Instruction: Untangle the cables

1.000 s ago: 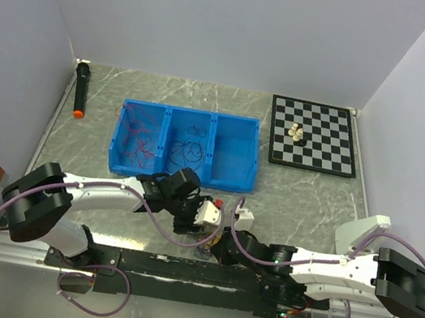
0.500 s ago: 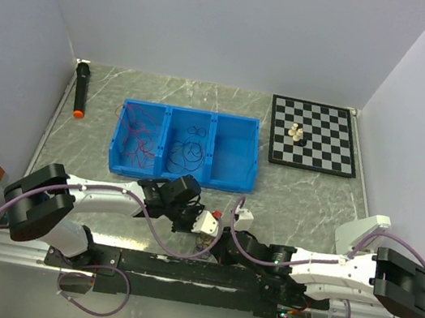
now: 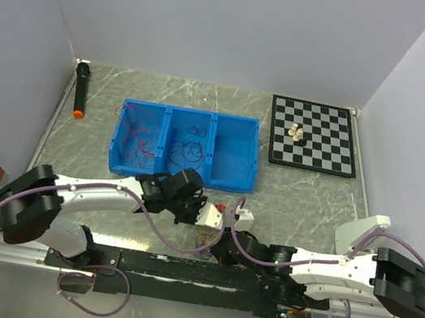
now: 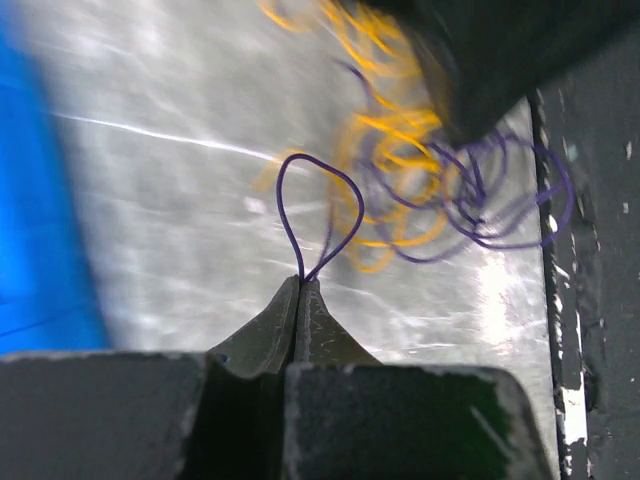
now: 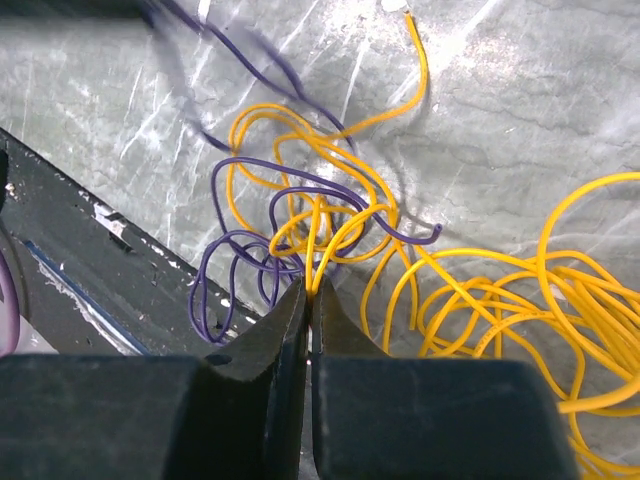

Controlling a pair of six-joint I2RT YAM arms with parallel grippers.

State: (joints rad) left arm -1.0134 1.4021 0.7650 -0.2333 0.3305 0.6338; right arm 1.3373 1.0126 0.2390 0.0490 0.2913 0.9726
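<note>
- Claws: your left claw (image 4: 301, 283) and right claw (image 5: 309, 285) are both pinched tight.
- Blue bin (image 3: 234, 151): red wires (image 3: 138, 136) and dark wires (image 3: 187, 151) already lie sorted inside.
- Tangle (image 5: 290, 195): yellow and purple still knotted at the worktop's (image 3: 304, 200) near edge; right grips a yellow wire (image 5: 316, 250).
- Purple loop (image 4: 279, 205): left grips it; a second ago those jaws stood open.

I am pinching a purple loop (image 4: 279, 205) in my left gripper (image 4: 300, 284), yellow and purple cables (image 4: 428, 190) lying tangled beyond, blue bin (image 4: 40, 200) showing left

Yellow cables (image 5: 585, 285) beyond right edge
</note>
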